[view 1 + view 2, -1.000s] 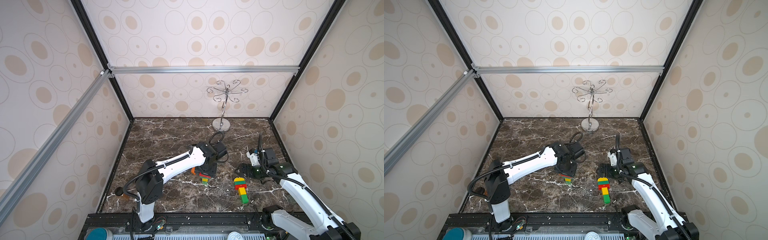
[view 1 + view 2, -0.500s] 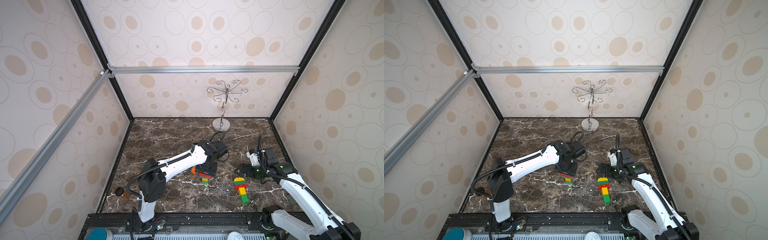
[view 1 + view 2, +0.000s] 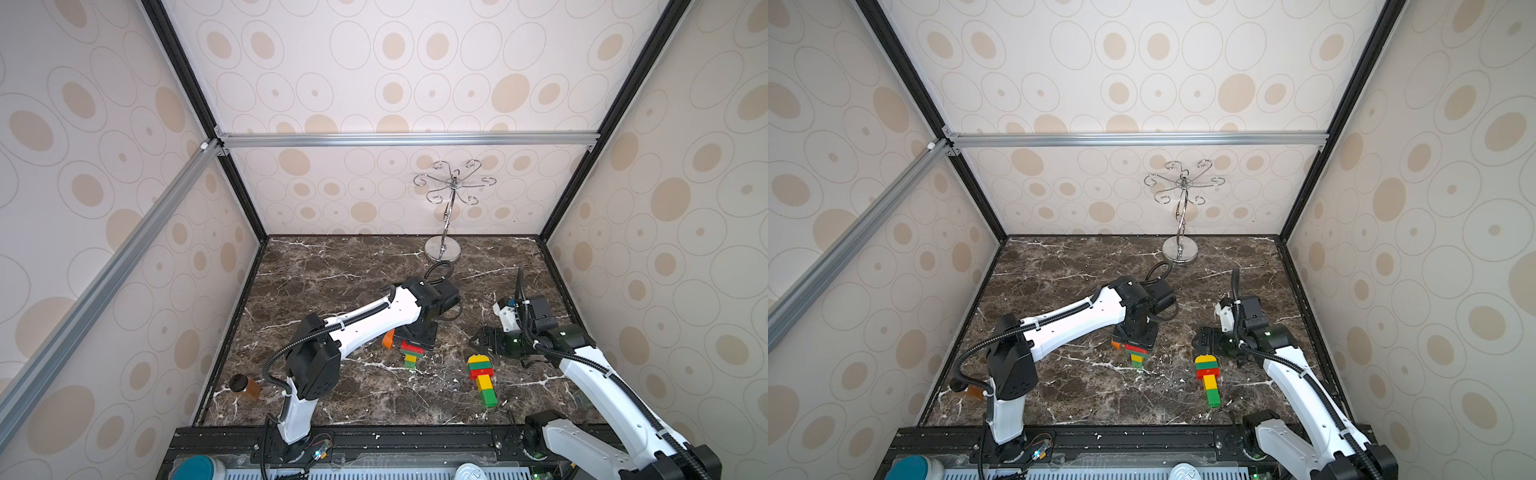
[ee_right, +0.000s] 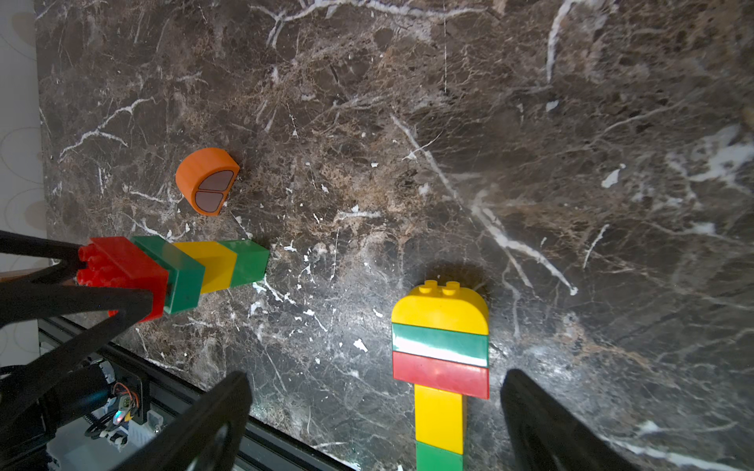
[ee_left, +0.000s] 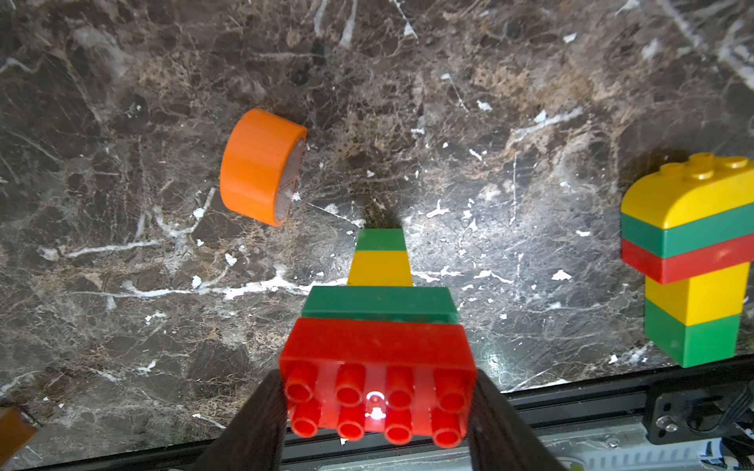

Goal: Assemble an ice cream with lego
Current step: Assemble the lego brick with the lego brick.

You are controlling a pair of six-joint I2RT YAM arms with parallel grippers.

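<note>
Two lego builds shared the lower middle of the frame in both top views. The finished ice cream (image 3: 481, 376), capped by a yellow dome, lay flat on the marble floor (image 3: 332, 270). To its left was the unfinished stack (image 3: 411, 355) of red, green, yellow and green.

The left gripper (image 5: 377, 407) was closed about halfway, its two fingers clamped on the short ends of the stack's red brick (image 5: 377, 350). The stack's long axis ran from the claw toward the frame's lower edge, green end leading. I could not tell whether that end touched the marble.

The orange dome (image 3: 387, 338) lay loose on its side, just beside the claw on its left in a top view. Its hollow underside (image 4: 210, 189) was turned sideways rather than down.

The right gripper (image 4: 375, 391) stood wide open and held nothing, its fingers either side of the finished ice cream's red and yellow bricks without touching them.

The next move likely turns on the dome's place. It must seat on the red studs, which faced back into the left claw. The left arm was much nearer but occupied. The free right arm was well apart, with the held stack between it and the dome, so it would have to reach past the stack.
</note>
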